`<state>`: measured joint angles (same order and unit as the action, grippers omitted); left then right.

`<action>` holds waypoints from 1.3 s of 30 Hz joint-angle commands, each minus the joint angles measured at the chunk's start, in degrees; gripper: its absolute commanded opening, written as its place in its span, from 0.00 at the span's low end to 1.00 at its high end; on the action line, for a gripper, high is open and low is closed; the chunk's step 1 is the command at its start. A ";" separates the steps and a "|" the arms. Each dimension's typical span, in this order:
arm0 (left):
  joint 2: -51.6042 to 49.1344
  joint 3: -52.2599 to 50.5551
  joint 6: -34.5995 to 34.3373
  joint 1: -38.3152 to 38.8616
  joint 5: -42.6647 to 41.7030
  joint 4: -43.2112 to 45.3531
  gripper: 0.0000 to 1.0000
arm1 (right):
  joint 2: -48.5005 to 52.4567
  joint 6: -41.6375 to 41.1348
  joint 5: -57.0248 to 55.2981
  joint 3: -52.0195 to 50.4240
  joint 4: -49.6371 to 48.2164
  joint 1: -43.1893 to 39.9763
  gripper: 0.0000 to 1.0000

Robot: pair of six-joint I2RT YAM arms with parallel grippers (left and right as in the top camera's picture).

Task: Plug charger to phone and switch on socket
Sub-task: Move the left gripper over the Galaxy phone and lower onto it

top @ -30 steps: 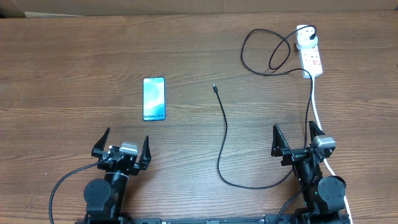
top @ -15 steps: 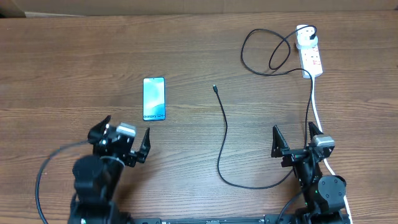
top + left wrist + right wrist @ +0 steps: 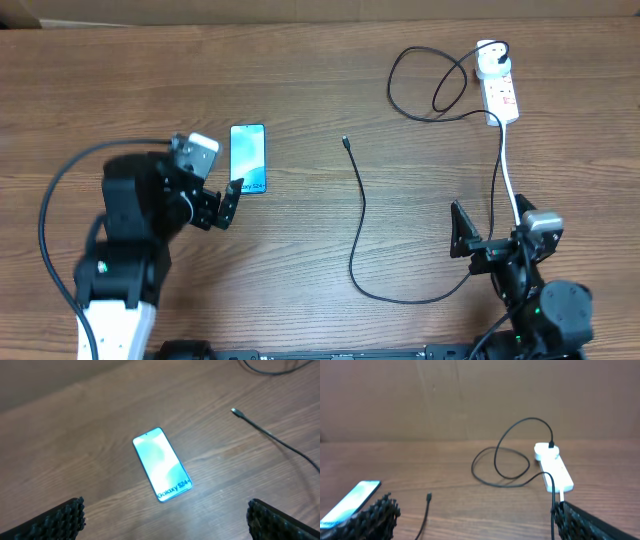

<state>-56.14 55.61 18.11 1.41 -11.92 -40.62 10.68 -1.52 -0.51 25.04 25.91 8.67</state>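
A: Status on the left hand [image 3: 165,515]?
B: Fingers spread wide, nothing between them. It hangs over the worktop [image 3: 300,80] at the left, tilted down at the phone [image 3: 248,158].
A: Contact with the phone?
B: None visible. In the left wrist view the phone lies ahead of the fingertips and between them, with bare wood all round it. From overhead one finger overlaps its near left corner, but that looks like height, not touch.
A: Phone pose?
B: Flat, screen up, lit blue-teal, dark lettering at the near end. Left of centre.
A: The charger [image 3: 362,215]?
B: Its connector tip [image 3: 345,142] lies loose on the wood to the right of the phone, well apart from it. The black cable runs toward the near edge, bends right, goes up beside the white cord [image 3: 505,165], loops at the far right and ends in the white plug adapter [image 3: 490,62].
A: Adapter seated?
B: It sits on the far end of the socket [image 3: 502,95]. Switch position is too small to read.
A: Right hand [image 3: 472,510]?
B: Also spread wide and empty. Near right corner, raised, with the white cord passing just beside it. Socket well ahead of it.
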 commanded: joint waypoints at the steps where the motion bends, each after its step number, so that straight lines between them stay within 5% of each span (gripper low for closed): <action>1: -5.33 8.41 -0.57 0.13 -3.63 -5.35 1.00 | 6.93 0.26 2.45 8.15 2.10 -0.07 1.00; 7: -12.48 16.74 -1.14 0.13 -10.51 -14.93 1.00 | 24.02 0.09 4.20 25.31 13.90 -0.07 1.00; 18: -17.38 17.16 -10.60 0.13 -13.77 -14.49 1.00 | 53.57 0.07 11.34 54.82 39.19 -0.07 1.00; 33: -40.54 40.44 -35.76 7.65 11.67 -25.20 1.00 | 62.55 -0.74 17.94 55.67 41.72 -0.07 1.00; 39: -48.30 42.10 -41.29 9.94 17.18 -26.40 0.86 | 63.67 -0.76 17.73 55.65 41.75 -0.07 1.00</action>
<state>-100.79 96.73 -18.46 10.63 0.32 -66.74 73.71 -1.96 16.58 79.29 67.75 8.67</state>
